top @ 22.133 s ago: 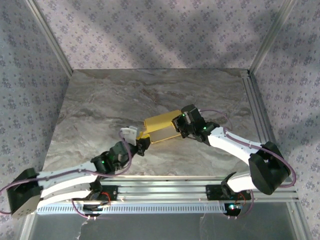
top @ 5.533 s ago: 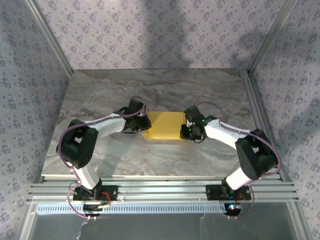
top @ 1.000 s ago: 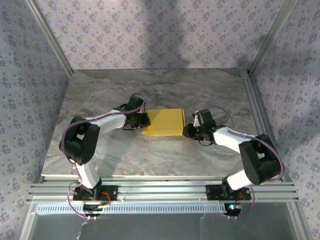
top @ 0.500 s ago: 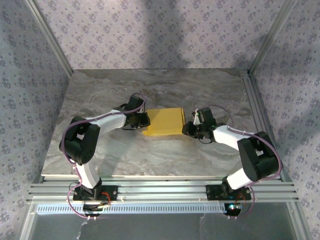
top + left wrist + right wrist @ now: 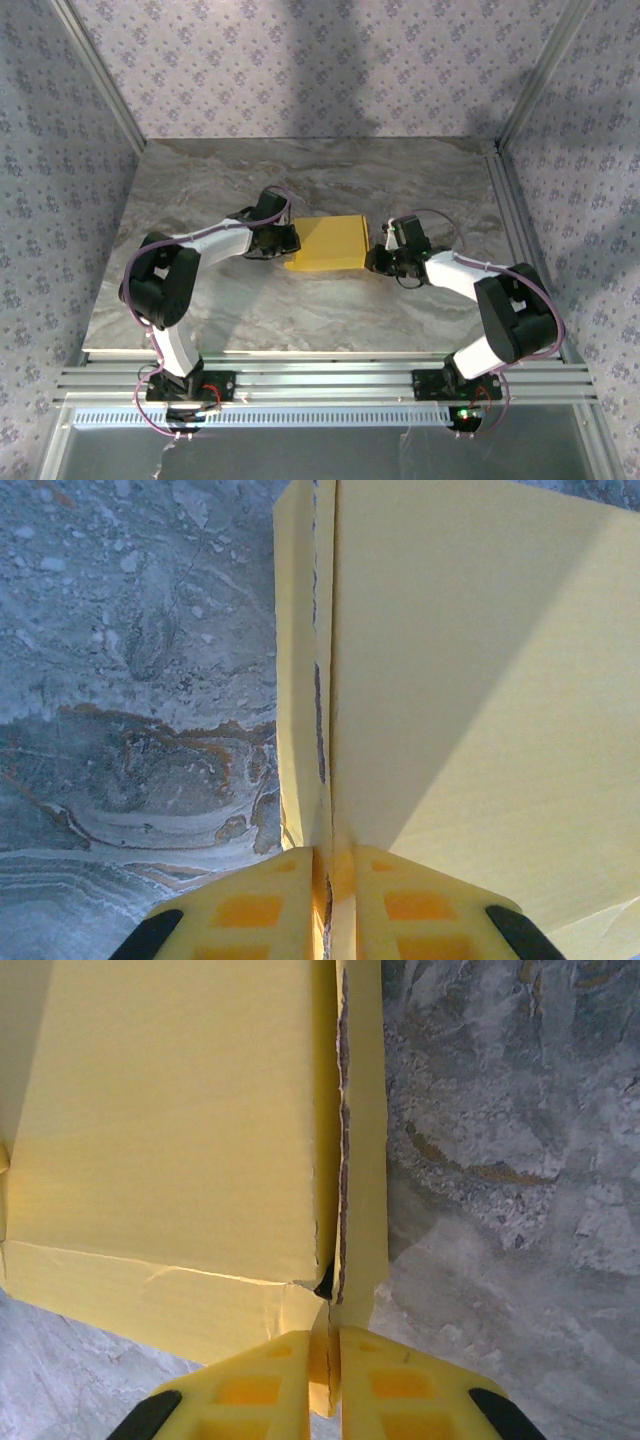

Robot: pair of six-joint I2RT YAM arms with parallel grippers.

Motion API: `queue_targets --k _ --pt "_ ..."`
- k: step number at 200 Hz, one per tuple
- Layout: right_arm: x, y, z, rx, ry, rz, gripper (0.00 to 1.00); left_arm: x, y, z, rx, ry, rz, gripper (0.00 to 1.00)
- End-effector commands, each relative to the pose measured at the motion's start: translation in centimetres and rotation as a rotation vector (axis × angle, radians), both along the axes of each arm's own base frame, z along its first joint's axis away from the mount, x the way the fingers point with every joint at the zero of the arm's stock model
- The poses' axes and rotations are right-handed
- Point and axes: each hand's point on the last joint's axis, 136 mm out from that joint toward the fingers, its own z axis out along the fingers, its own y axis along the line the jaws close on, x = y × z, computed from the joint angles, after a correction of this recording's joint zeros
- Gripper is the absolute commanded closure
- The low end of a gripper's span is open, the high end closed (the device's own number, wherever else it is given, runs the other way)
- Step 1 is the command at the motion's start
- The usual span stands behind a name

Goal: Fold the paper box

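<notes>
So, spotted the paper box (image 5: pixel 330 245) in the middle of the table (image 5: pixel 220 170), stretched lengthwise from one arm toward the other. Pinched at its left end by the left gripper (image 5: pixel 284 242) and at its right end by the right gripper (image 5: pixel 376 262), each pressed together on a thin cardboard edge. Equally near, so probably either could do the next tuck. Looks closed up; can't tell about anything inside.

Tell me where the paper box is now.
In the top view the paper box lies on the table near its middle, the left gripper pinching its left edge and the right gripper its right edge.
</notes>
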Motion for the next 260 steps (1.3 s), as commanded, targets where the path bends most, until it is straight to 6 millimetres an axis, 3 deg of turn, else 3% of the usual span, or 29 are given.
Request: queue_targets --k 1,59,127,181,260 --pt "-0.3 -0.9 -1.5 -0.061 -0.007 0.002 0.89 -1.1 1.5 -2.4 0.082 0.078 -0.004 0.86" --pt "0.1 -1.1 -1.4 -0.048 -0.037 -0.007 0.9 -1.0 2.0 -2.7 0.091 0.088 0.002 0.86" --pt "0.3 -1.8 -1.3 -0.226 -0.092 -0.022 0.9 -0.5 2.5 -2.3 0.098 0.086 0.003 0.86" --pt "0.1 -1.7 -2.9 -0.217 -0.085 -0.028 0.92 -0.5 2.4 -2.4 0.094 0.09 0.0 0.86" --pt "-0.1 -2.4 -3.6 -0.29 -0.178 -0.04 0.92 -0.3 2.6 -2.6 0.092 0.098 0.007 0.86"
